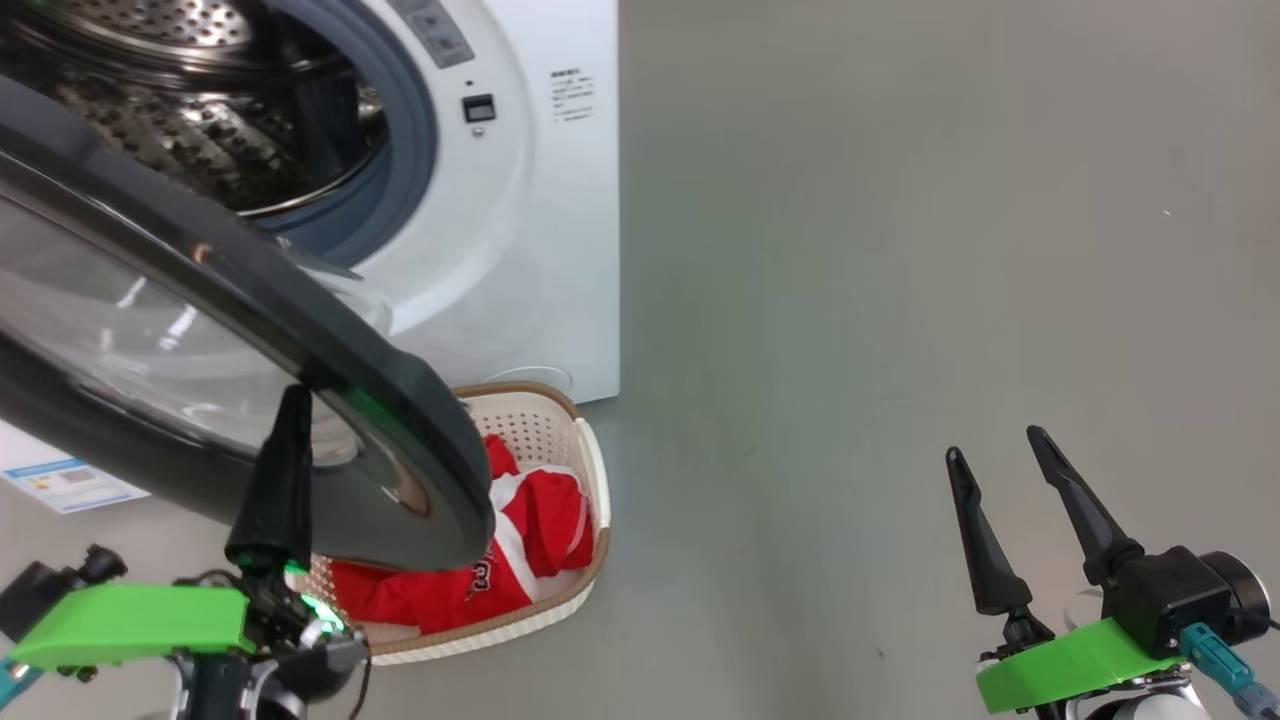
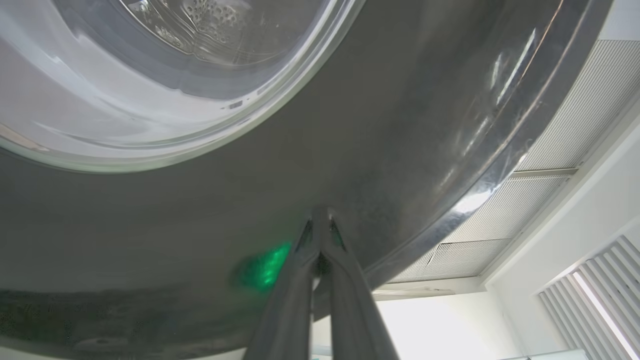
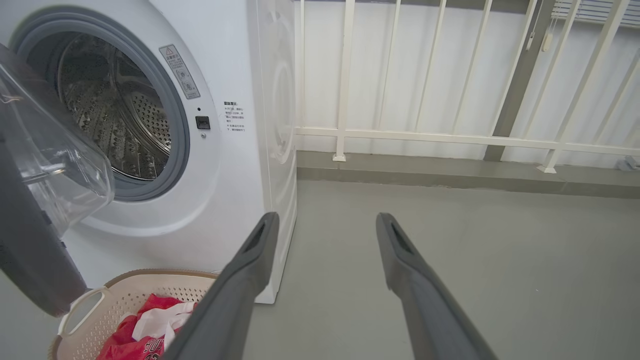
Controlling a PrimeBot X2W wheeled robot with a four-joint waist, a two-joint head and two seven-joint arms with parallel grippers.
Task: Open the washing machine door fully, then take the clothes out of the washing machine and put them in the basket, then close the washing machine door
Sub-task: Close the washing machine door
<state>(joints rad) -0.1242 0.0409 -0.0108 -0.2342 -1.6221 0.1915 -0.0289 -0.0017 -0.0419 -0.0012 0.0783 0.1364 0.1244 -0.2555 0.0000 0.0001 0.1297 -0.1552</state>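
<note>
One washing machine (image 1: 540, 250), with its one door (image 1: 420, 440) swung out from the front and the drum mouth uncovered. One basket (image 1: 598, 470) sits on the floor (image 1: 900, 250) right at the machine's foot, partly under the door. One bundle of clothes (image 1: 545, 520), red and white, lies inside it. Two grippers. Left gripper (image 2: 320, 222): fingers pressed together, gripping nothing, tips touching the door's black rim on the face turned away from the machine. Right gripper (image 1: 992, 444): fingers spread, empty, well apart from the machine.
</note>
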